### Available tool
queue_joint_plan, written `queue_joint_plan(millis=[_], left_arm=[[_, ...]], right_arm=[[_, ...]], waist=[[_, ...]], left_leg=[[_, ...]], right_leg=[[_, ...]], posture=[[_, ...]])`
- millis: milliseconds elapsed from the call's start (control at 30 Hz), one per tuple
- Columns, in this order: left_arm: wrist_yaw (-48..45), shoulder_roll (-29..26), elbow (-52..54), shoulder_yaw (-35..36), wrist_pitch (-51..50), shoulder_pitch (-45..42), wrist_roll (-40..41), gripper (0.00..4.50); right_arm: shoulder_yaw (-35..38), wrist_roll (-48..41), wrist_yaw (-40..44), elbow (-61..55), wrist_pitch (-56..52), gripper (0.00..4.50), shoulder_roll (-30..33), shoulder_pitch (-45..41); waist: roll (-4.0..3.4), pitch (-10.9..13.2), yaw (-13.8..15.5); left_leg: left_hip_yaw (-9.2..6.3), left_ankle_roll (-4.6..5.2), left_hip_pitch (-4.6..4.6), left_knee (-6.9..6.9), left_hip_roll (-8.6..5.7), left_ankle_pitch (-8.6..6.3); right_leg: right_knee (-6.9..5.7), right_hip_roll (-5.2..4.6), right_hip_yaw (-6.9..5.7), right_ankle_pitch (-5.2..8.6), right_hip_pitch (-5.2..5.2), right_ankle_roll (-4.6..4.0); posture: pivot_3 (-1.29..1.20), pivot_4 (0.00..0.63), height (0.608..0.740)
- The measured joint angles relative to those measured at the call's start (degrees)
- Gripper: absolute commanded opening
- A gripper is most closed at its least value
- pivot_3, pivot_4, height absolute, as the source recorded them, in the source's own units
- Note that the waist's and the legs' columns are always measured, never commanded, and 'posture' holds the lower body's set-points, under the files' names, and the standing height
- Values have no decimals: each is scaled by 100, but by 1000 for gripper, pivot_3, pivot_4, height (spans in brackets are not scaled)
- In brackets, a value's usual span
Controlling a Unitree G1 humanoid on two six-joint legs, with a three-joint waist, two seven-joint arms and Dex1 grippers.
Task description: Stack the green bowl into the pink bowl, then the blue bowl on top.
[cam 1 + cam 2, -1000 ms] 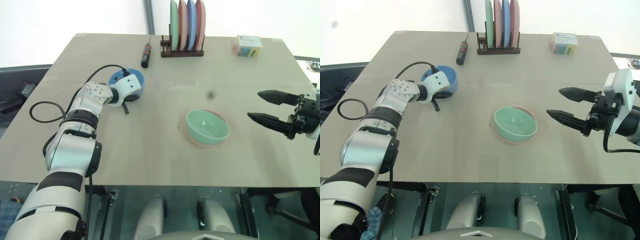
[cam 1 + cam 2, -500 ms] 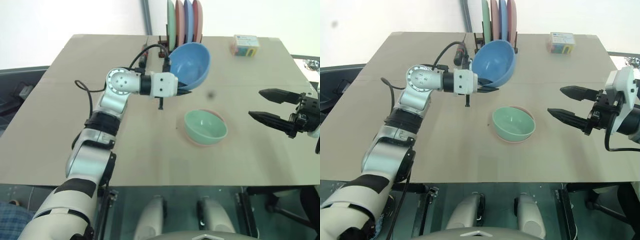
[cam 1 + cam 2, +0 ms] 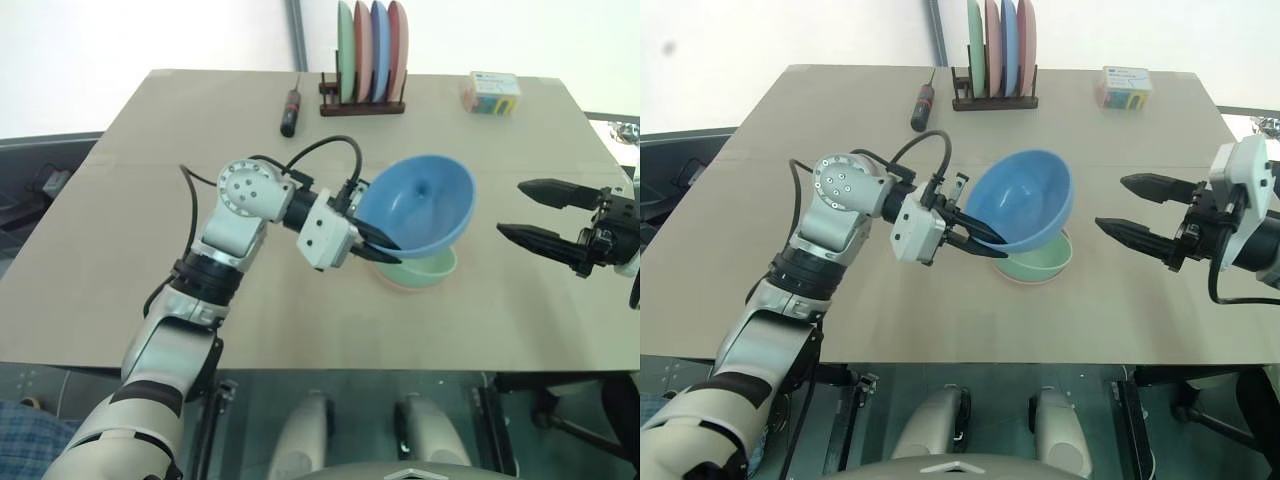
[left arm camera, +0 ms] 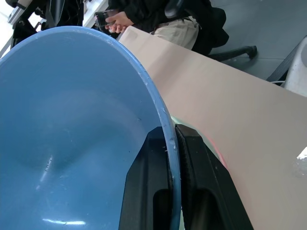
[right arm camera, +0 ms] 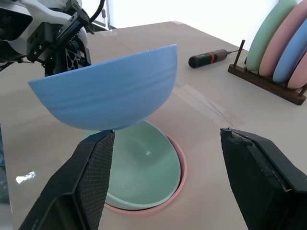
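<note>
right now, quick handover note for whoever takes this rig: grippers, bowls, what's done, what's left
Left gripper: shut on the rim of the blue bowl, holding it tilted in the air just above the stack.
Right gripper: open, empty, off to the side of the bowls.
Green bowl: already nested in the pink bowl on the table.
Done: green into pink.
Left: lower the blue bowl into the green one and release.

**A robot test room, set up like a lab**

A plain tan table (image 3: 200,290) stands against a bare white wall (image 3: 120,35), laid with staged props: a rack (image 3: 363,104) of coloured plates (image 3: 372,50), a screwdriver (image 3: 291,109), a small box (image 3: 493,92). A seated person (image 4: 158,17) holds a phone near the table
</note>
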State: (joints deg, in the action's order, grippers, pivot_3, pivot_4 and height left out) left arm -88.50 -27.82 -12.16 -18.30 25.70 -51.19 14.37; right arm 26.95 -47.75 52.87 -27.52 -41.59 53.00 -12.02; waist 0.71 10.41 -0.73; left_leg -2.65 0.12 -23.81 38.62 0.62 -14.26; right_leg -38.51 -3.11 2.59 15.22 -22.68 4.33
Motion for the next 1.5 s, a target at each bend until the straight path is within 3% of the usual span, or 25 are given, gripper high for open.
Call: queue_joint_plan(millis=[33,133,233,300,433,533,767,867,967,1033,1200,1500], left_arm=[[15,40,-49,0,71,-2,-18,822],[173,131,-311,1,346,-40,-205,1917],[407,276,-640,42,655,-142,-325,2704],[433,423,-678,142,498,-140,-61,2704],[411,489,-540,384,-927,49,856,2704],[556,76,-227,676,-2602,420,1526,2704],[1763,-438,475,1665,-4628,1120,2189,2704],[2081,-818,888,2283,-5088,1953,2441,2704],[2113,-946,1034,2523,-5135,2404,2476,2704],[2102,-1094,1407,2910,-4964,3373,2495,2704],[2578,-811,1380,3299,-4032,4001,2028,2704],[2672,-620,1669,3402,-3349,4798,1849,2704]], right_arm=[[0,0,-1,-1,5,3683,0,1],[1,0,-6,-5,46,3683,0,7],[7,-2,-10,-7,52,3683,0,38],[7,-3,-14,-8,55,3683,0,38],[6,-3,-23,-12,58,3683,1,38],[7,0,-78,-11,52,3683,6,63],[82,137,-155,-7,298,3683,-160,594],[267,197,119,129,453,3683,-177,1129],[354,210,268,235,578,3683,-220,1290],[423,371,539,474,1123,3683,-598,1547],[-103,1108,1334,1033,1999,3683,-582,2133],[-479,1499,1914,2794,2954,3683,-722,1291]], waist=[[0,0,0],[0,0,2],[0,0,5],[0,0,5],[0,0,-28],[0,0,-85],[0,0,-44],[-2,0,-53],[-1,0,-35],[2,-4,-15],[3,-5,78],[4,-6,4]], left_leg=[[0,0,0,0,0,0],[0,0,-1,1,0,0],[0,0,-2,2,0,0],[0,0,-2,2,0,0],[-3,0,1,1,2,0],[-9,0,4,1,6,0],[-16,0,3,7,5,0],[-17,0,9,-1,9,0],[-14,0,8,-1,9,0],[-9,0,13,-2,11,0],[4,-13,16,2,8,10],[45,-9,40,-2,20,14]], right_leg=[[0,0,0,0,0,0],[0,0,0,0,0,0],[1,0,0,0,0,0],[1,0,1,0,0,0],[-3,2,0,0,-1,0],[-11,9,-2,1,-1,0],[-14,6,-1,1,-1,0],[-9,5,8,1,-2,-1],[-8,4,8,1,-2,-1],[-5,4,8,1,3,-1],[-2,2,4,2,12,-2],[-9,8,41,0,12,-2]], posture=[[0,150,740],[0,150,740],[0,150,740],[0,150,740],[0,150,740],[0,150,740],[0,150,740],[0,150,740],[0,150,740],[0,150,740],[0,150,740],[0,150,740]])
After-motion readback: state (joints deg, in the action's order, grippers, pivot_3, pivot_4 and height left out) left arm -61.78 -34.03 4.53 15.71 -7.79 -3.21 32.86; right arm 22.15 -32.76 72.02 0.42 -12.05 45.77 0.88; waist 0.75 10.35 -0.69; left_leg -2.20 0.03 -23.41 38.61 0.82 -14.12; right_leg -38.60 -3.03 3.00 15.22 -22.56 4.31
